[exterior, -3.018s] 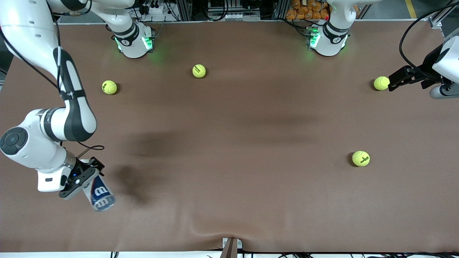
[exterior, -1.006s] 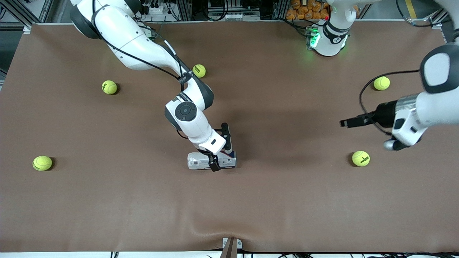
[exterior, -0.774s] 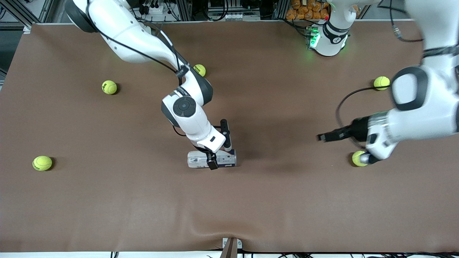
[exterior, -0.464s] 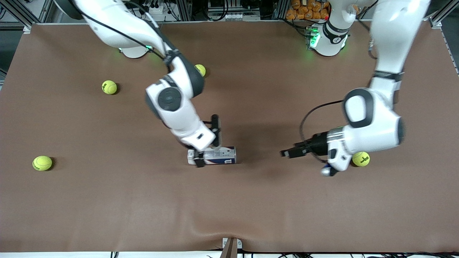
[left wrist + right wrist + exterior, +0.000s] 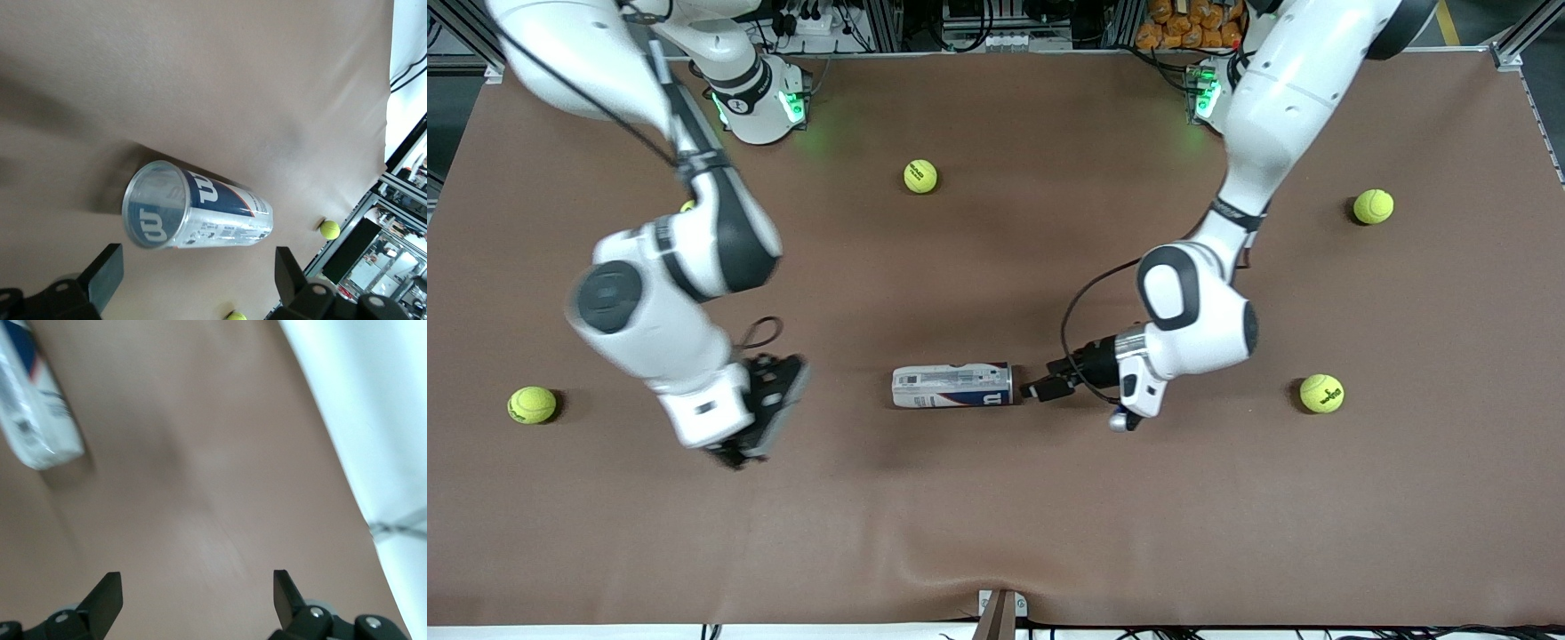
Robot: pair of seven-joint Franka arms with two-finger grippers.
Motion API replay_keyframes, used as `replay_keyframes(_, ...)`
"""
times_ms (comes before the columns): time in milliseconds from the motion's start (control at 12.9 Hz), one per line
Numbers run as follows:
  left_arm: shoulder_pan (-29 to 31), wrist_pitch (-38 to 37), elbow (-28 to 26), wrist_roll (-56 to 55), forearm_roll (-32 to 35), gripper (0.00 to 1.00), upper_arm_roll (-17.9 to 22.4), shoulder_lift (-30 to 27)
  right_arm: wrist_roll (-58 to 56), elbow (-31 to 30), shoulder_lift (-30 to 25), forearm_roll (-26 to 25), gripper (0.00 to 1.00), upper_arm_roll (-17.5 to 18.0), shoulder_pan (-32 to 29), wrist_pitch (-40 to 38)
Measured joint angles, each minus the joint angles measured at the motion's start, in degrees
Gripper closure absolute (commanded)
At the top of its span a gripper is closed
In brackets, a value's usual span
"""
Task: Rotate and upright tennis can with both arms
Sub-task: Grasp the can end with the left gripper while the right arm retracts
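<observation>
The tennis can (image 5: 951, 386) lies on its side in the middle of the brown table, free of both grippers. My left gripper (image 5: 1042, 389) is open and empty, low beside the can's end toward the left arm's end of the table. In the left wrist view the can (image 5: 197, 213) lies ahead of the open left gripper (image 5: 198, 280), its round logo end toward the camera. My right gripper (image 5: 760, 420) is open and empty, over the table toward the right arm's end, apart from the can. The right wrist view shows the open right gripper (image 5: 197, 593) and one can end (image 5: 37, 420).
Several tennis balls lie about: one near the right arm's base (image 5: 920, 176), two toward the left arm's end (image 5: 1373, 206) (image 5: 1321, 393), one toward the right arm's end (image 5: 532, 404). The table's edge (image 5: 347, 473) shows in the right wrist view.
My right gripper let go of the can and swung away toward the right arm's end. My left arm swept in and came down beside the can's end. The can stays lying.
</observation>
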Motion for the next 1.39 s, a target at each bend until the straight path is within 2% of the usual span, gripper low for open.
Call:
replay_keyframes(232,0.2,0.0,1.5,9.7,-8.7,0.41,0.2,3.6,2.6,0.0,-3.8,0.1,0.0,0.0,-6.1,-4.0)
replay_keyframes(464,-0.4,-0.1,4.3,13.3,-13.0,0.43,0.1,6.8,11.1,-0.1,-8.3,0.1,0.0,0.0,-8.8,-12.2)
replay_keyframes(696,-1.7,-0.1,6.7,13.3,-14.0,0.44,0.0,8.6,26.1,-0.1,-13.5,0.5,0.0,0.0,-10.0,-24.3)
replay_keyframes(774,-1.9,-0.1,7.0,13.3,-14.1,0.54,0.0,8.9,31.5,-0.1,-15.4,1.1,0.0,0.0,-10.2,-28.2)
replay_keyframes(929,-2.0,-0.1,7.1,13.3,-14.9,0.94,0.1,9.4,38.1,-0.3,-19.2,2.8,0.0,-1.9,-10.3,-33.5)
replay_keyframes(1006,-2.0,-0.1,7.3,13.4,-16.4,1.0,0.1,9.5,39.0,-0.8,-21.1,3.3,0.0,-4.3,-9.8,-35.3)
replay_keyframes(1161,-2.3,-0.2,7.7,13.5,-18.7,1.0,0.0,9.5,39.3,-3.4,-25.3,5.2,0.0,-9.9,-8.7,-36.6)
replay_keyframes(1393,-3.2,-0.3,9.9,13.4,-19.3,1.0,0.0,8.7,46.0,-5.9,-29.1,7.5,0.0,-13.4,-8.3,-40.0)
